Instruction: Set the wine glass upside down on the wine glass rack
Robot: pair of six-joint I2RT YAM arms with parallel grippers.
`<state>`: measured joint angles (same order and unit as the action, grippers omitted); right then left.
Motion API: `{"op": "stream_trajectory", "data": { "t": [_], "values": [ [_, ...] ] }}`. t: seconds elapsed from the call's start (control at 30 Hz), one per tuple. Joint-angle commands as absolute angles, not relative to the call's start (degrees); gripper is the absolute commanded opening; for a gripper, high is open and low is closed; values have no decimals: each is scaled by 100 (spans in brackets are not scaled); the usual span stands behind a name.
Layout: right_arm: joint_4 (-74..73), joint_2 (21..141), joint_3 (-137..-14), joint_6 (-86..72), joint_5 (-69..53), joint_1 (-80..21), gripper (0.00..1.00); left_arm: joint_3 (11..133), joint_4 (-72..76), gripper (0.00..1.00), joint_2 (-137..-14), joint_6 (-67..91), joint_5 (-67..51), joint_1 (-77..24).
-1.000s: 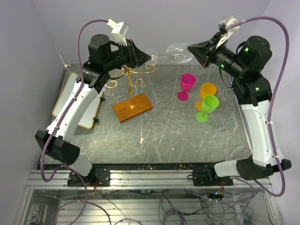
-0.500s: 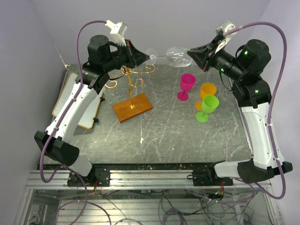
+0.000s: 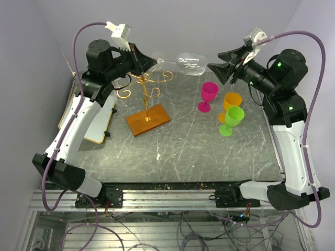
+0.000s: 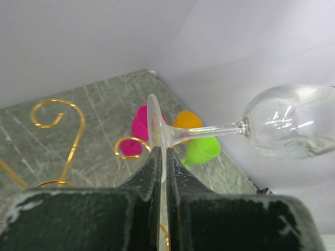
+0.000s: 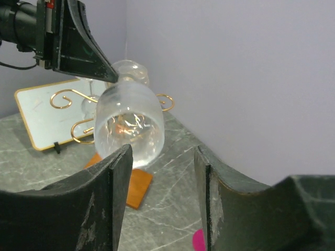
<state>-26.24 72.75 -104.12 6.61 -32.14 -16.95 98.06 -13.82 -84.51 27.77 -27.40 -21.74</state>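
glass held sideways over the rack

the left gripper (image 3: pixel 141 56) is clamped tight on the foot of the clear wine glass (image 3: pixel 189 61). the glass lies level in the air at the upper middle of the overhead frame, its bowl pointing right. the right gripper (image 3: pixel 219 61) has its jaws parted, just beside the bowl and holding nothing. the wine glass rack (image 3: pixel 148 91) stands upper left of centre, just below the glass's foot in the frame. a pink goblet (image 3: pixel 208 95), an orange goblet (image 3: pixel 231 102) and a green goblet (image 3: pixel 232 119) stand right of centre.

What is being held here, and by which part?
The left gripper pinches the wine glass by its foot's edge; the right gripper is open, holding nothing.
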Motion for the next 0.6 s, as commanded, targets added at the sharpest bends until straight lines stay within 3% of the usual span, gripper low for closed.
{"op": "stream_trajectory", "data": {
  "t": [0.0,0.4,0.5,0.57],
  "values": [
    [-2669,7020,-10370,858,-2726,-1625,52,9957,-1363,7,-8174,2701,-2439,-1858],
    [-3032,6455,-9374,1791,-1480,-1471,59,10199,-1518,7,-7752,1238,-533,-1538],
    [-3195,6376,-8827,2152,-1413,-1473,79,10288,-1454,7,-7726,623,12,-1538],
    [-3037,6143,-8283,2310,-1446,-1473,83,10390,-1389,7,-7733,142,349,-1530]
  ]
}}
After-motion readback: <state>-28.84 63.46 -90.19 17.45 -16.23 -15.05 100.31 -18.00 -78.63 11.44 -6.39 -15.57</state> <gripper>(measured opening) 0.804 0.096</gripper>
